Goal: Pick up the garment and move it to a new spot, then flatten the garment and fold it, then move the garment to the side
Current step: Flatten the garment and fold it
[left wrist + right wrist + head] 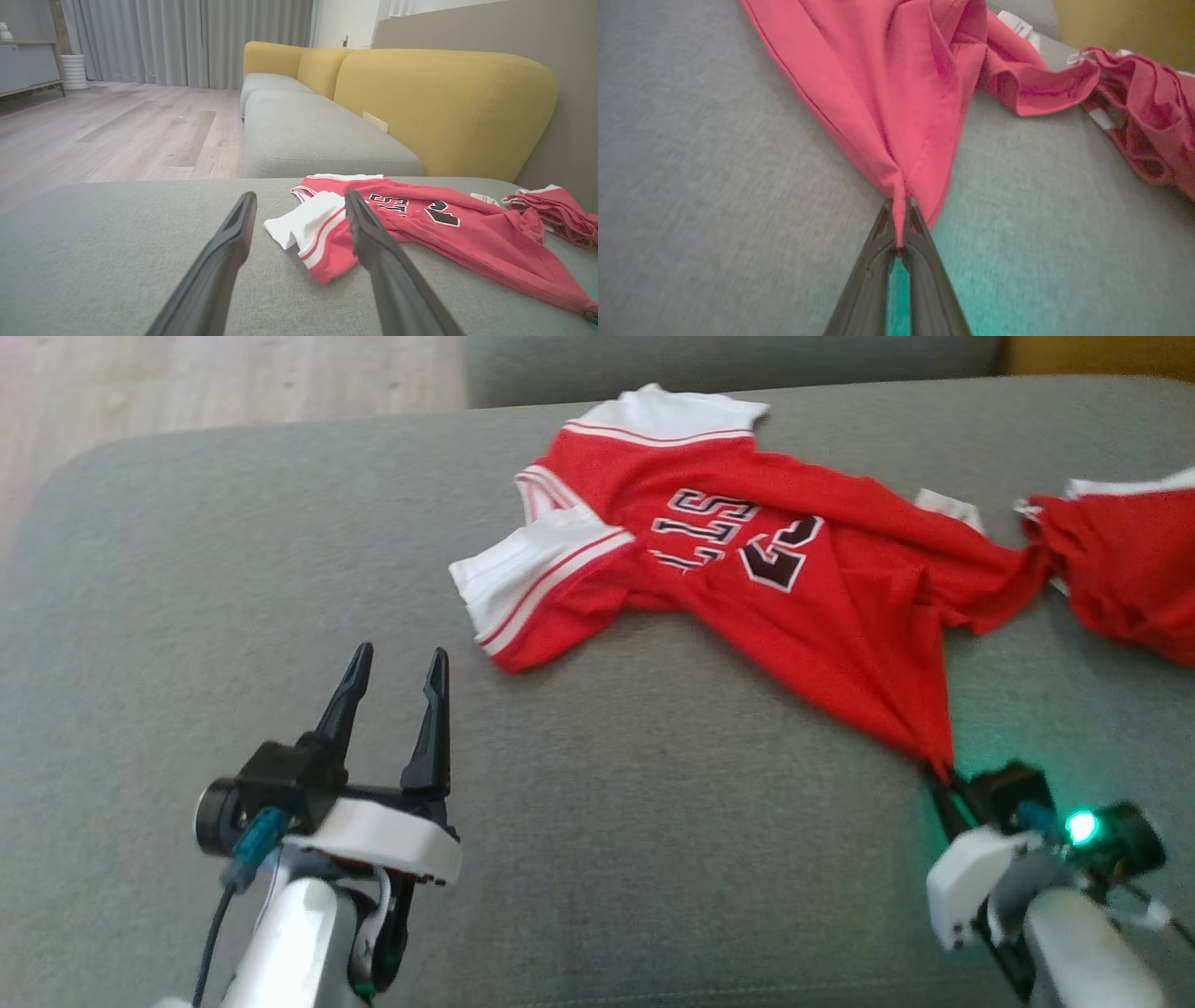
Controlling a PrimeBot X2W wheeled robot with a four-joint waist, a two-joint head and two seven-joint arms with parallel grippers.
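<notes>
- Head view: the jersey (747,569) lies on the grey seat (607,859), far and middle, with its white sleeves to the left. Its hem is drawn to a point at near right, and my right claw (943,782) is clamped on that point. My left claw (400,653) hovers at near left with its fingers apart and empty, well apart from the jersey. A second red cloth (1134,569) lies at far right, just beside the jersey.
- Left wrist view: my left claw (299,196) stands spread wide over the seat (117,242). The jersey (467,228) lies beyond it, to the right, one white sleeve showing between the tips. A yellow backrest (444,102) stands behind, with wood floor (117,130) far left.
- Right wrist view: my right claw (899,219) is pinched tight on a gathered fold of the jersey (887,93), which fans out from the tips across the seat (714,186). The red cloth (1148,116) lies far right.
</notes>
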